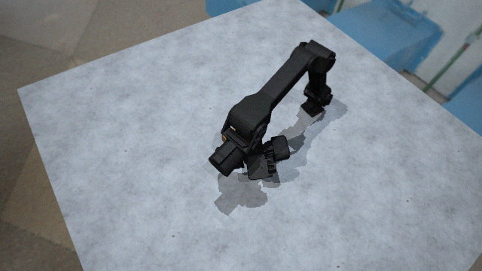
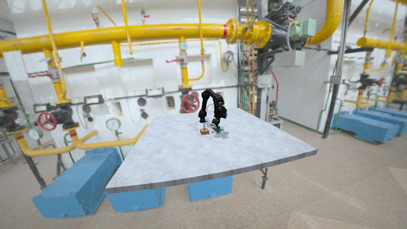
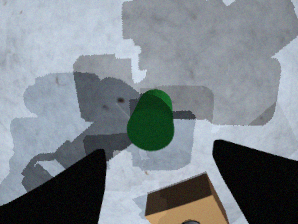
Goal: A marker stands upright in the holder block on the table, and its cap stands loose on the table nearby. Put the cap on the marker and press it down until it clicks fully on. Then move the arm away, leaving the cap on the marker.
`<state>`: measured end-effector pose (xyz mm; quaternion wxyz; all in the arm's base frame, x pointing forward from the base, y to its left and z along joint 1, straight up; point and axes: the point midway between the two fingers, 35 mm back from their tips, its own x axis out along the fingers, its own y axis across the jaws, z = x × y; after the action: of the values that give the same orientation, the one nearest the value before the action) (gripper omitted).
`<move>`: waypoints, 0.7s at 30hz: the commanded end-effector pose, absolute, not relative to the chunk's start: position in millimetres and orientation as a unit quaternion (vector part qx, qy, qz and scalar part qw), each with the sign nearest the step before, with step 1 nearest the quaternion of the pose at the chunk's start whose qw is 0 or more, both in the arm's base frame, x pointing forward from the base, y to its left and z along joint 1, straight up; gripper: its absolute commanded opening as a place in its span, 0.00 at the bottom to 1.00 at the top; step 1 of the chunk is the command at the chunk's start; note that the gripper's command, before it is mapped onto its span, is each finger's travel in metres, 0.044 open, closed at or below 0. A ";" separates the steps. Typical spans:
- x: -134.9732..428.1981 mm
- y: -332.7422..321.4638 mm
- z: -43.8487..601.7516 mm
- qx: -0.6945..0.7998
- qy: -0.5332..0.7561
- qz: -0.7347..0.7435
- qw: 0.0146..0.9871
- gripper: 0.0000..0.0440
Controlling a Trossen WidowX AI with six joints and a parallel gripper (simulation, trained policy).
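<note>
The green cap (image 2: 218, 130) (image 3: 151, 125) stands upright on the table. In the wrist view it lies centrally, between and slightly ahead of the fingertips. My gripper (image 2: 217, 124) (image 3: 161, 152) is open and low over the cap, with a finger to either side and a gap between each finger and the cap. The orange-brown holder block (image 2: 205, 131) (image 3: 182, 209) stands beside the cap, with the grey marker (image 2: 204, 127) (image 3: 190, 221) upright in it and no cap on it. In the top view the arm hides the cap, the marker and nearly all of the block.
The grey-white table (image 1: 132, 207) (image 2: 191, 159) carries the arm (image 1: 284, 79) (image 2: 220, 109), whose base stands towards the back in the exterior view. The holder block is close to the gripper, at the lower edge of the wrist view. Shadows of the arm fall around the cap.
</note>
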<state>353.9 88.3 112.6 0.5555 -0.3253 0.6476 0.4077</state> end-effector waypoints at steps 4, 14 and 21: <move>348.3 92.2 87.0 -0.343 0.650 0.421 0.531 0.64; 344.6 95.4 61.6 -0.368 0.640 0.437 0.514 0.59; 343.5 95.8 58.4 -0.387 0.629 0.438 0.512 0.36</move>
<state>345.3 96.2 60.8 0.5157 -0.3756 0.6341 0.4368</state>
